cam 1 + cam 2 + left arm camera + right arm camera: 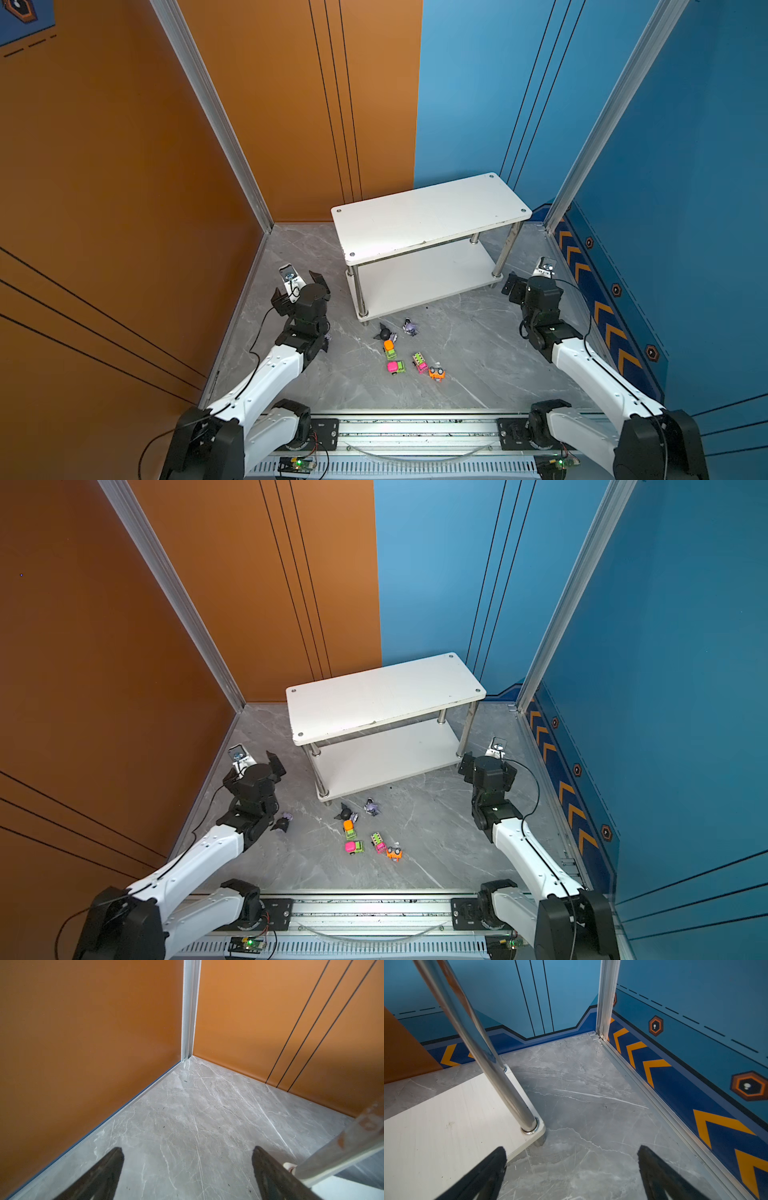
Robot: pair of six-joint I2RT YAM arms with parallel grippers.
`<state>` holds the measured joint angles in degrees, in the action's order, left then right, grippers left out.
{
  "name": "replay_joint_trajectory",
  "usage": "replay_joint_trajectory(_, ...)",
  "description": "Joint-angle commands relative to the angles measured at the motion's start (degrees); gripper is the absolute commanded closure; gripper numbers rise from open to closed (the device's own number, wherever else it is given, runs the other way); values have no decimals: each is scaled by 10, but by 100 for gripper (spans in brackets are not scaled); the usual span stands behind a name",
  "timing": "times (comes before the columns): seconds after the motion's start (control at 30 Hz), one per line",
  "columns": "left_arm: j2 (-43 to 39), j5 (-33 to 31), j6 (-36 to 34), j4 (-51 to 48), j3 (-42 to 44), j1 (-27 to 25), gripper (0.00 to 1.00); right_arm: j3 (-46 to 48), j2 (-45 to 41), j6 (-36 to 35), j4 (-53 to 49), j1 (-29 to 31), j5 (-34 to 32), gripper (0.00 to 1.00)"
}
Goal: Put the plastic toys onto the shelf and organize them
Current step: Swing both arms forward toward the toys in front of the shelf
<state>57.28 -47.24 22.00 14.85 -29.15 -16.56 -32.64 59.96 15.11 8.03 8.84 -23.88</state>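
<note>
With the left tool (187,1149) and right tool (572,1148) both spread and empty, the plastic toys (389,349) lie scattered on the table (478,353) just before the shelf (428,216); judged light, rigid and slippery, each is best pinched across its flanks.

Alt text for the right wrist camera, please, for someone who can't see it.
The right gripper hangs open and empty over grey floor. Beside it stands a corner of the white shelf with a chrome post; a blue wall with orange arrows runs behind.
</note>
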Motion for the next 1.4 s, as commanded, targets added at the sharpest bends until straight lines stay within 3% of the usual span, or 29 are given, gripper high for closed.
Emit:
replay_joint_trajectory(0.0, -40, 43, 81, -135, -8, -1, 3, -28, -5, 29, -70, -2, 0, 0)
replay_joint_trajectory(0.13, -88, 111, 105, -172, 6, -22, 12, -60, 42, 4, -45, -26, 138, 13)
replay_joint_trajectory(0.27, -126, 117, 116, -189, 33, -98, 12, -118, 123, -7, -42, -32, 199, 21)
replay_joint_trajectory(0.43, -141, 87, 140, -225, 48, -204, 29, -172, 193, -20, -30, -30, 228, 25)
replay_joint_trajectory(0.67, -89, 28, 158, -243, 27, -322, 28, -211, 234, -30, -19, -30, 224, 27)
replay_joint_trajectory(0.77, -53, 25, 148, -225, 11, -344, 27, -221, 244, -38, -17, -30, 216, 30)
replay_joint_trajectory(0.97, 20, 22, 98, -168, -24, -334, 26, -229, 254, -49, -6, -29, 207, 35)
replay_joint_trajectory(1.13, 62, 111, 53, -136, -64, -267, 35, -229, 252, -56, 7, -29, 205, 40)
replay_joint_trajectory(1.37, 104, 194, 30, -122, -104, -184, 35, -219, 238, -52, 18, -24, 202, 54)
